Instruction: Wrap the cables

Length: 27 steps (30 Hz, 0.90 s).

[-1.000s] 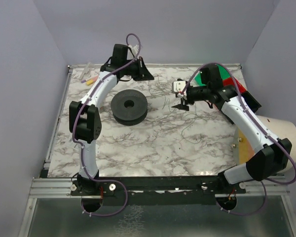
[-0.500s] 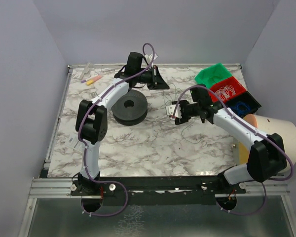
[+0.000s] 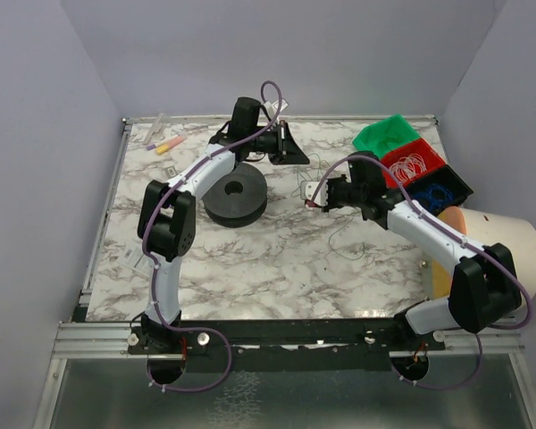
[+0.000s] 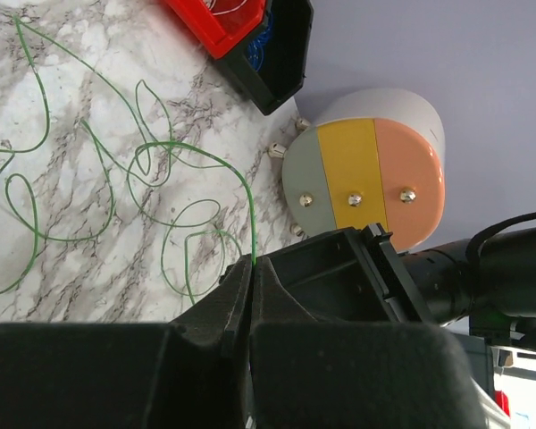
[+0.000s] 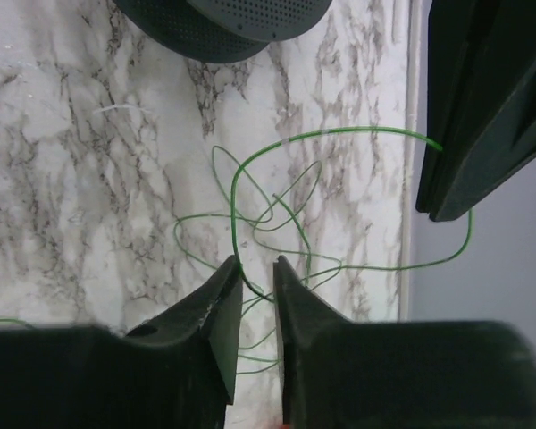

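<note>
Cable (image 5: 357, 131): one thin green strand in loose, overlapping loops; lies on the marble worktop (image 3: 277, 259) between the two end effectors, to the right of the black spool (image 3: 235, 195)
Left end effector (image 4: 253, 268): fingers pressed together partway along the cable; the strand curves away from their tips down to the loops
Right end effector (image 5: 257, 268): fingers a narrow gap apart, tips well above the tangle; a strand seems to run between them, pinched or not is unclear
Far right corner: red bin (image 3: 413, 161) between a green bin (image 3: 389, 134) and a black bin (image 3: 439, 189)
</note>
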{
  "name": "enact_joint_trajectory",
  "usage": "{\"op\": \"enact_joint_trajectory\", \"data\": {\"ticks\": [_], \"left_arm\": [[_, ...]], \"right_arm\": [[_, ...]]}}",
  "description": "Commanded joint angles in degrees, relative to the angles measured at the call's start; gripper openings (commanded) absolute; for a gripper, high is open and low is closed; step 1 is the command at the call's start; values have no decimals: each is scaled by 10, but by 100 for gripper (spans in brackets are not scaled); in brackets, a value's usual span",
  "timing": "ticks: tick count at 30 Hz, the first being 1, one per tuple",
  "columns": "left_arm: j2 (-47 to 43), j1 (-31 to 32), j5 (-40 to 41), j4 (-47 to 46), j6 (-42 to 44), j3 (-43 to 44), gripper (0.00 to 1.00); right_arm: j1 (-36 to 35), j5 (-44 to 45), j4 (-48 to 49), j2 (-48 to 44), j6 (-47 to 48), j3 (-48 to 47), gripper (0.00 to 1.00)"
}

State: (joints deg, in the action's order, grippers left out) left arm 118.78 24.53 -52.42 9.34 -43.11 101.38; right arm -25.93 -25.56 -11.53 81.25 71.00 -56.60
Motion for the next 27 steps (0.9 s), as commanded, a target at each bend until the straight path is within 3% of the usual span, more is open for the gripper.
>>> {"op": "enact_joint_trajectory", "data": {"ticks": [1,4,9,10,13,16,19,22,27], "left_arm": [[-8,6,-24,-27,-12,-7,0],[-9,6,-27,-29,-14,-4,0],[-9,5,-32,-26,-7,9,2],[-9,3,-29,-18,2,17,13],[-10,-15,-4,55,56,58,65],[-18,-54,40,121,119,107,95],[-45,-112,64,132,148,102,99],[-87,-153,118,166,230,50,99],[-179,-140,314,211,445,-96,99]], "right_arm": [[-4,14,20,-4,-18,2,14],[-4,4,-7,-3,-7,-5,2],[-3,-20,-41,0,-4,-14,0],[-3,-30,-53,3,-13,-22,0],[0,-62,-84,9,-69,-57,0],[27,-145,-110,12,-130,-87,1],[62,-223,-117,18,-199,-111,0],[95,-288,-102,25,-276,-123,0],[147,-376,-30,39,-431,-122,1]]}}
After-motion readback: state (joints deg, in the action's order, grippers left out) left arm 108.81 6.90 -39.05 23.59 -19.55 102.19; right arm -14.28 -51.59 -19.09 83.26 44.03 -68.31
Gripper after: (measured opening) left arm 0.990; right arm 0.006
